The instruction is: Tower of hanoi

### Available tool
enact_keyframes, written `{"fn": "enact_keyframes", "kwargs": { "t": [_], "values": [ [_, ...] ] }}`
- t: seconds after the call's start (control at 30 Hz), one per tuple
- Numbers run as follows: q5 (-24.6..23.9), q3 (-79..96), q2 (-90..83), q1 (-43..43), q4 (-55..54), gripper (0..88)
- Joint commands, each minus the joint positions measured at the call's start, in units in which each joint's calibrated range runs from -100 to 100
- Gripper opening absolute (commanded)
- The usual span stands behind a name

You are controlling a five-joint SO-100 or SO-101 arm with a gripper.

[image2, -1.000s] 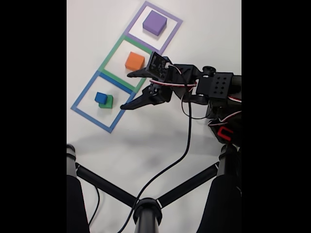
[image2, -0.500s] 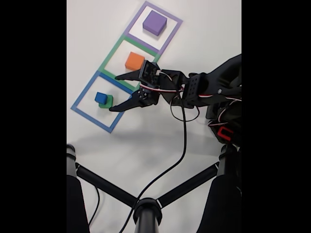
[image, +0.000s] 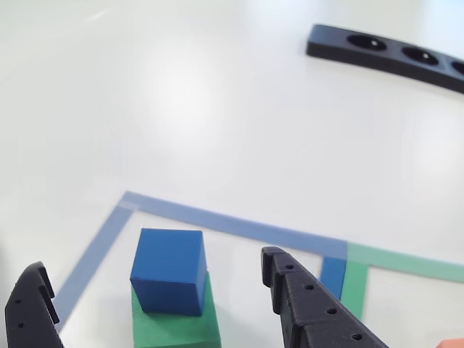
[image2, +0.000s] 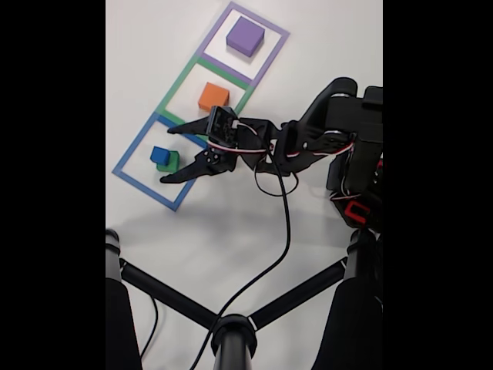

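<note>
The small blue cube [image2: 159, 155] sits on the green block [image2: 170, 163] inside the blue tape square [image2: 132, 151]. The orange block [image2: 213, 96] lies in the green tape square and the purple block [image2: 246, 36] in the purple one. My gripper [image2: 168, 155] is open, its fingertips spread on either side of the blue-on-green stack. In the other view the blue cube [image: 169, 270] stands skewed on the green block [image: 174, 328], between my black fingers [image: 308, 308], and the gripper [image: 152, 261] touches neither block.
A black power strip [image: 384, 52] lies far off on the white table. Black stand legs [image2: 231, 331] and a cable [image2: 286, 231] cross the near part of the table. Green tape [image: 395, 261] borders the blue tape [image: 217, 217].
The arm has stretched leftward from beside the orange block to the blue tape square. The gripper stayed open and now straddles the blue cube. The blocks have not moved.
</note>
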Motion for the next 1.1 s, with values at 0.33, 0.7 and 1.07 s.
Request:
{"fn": "enact_keyframes", "kwargs": {
  "t": [0.33,0.7,1.07],
  "values": [
    [0.59,-7.42,6.94,-1.99,-4.30,33.3],
    [0.59,-7.32,9.27,-2.29,-6.00,31.4],
    [0.59,-7.42,9.91,-3.13,-6.49,26.1]
  ]
}}
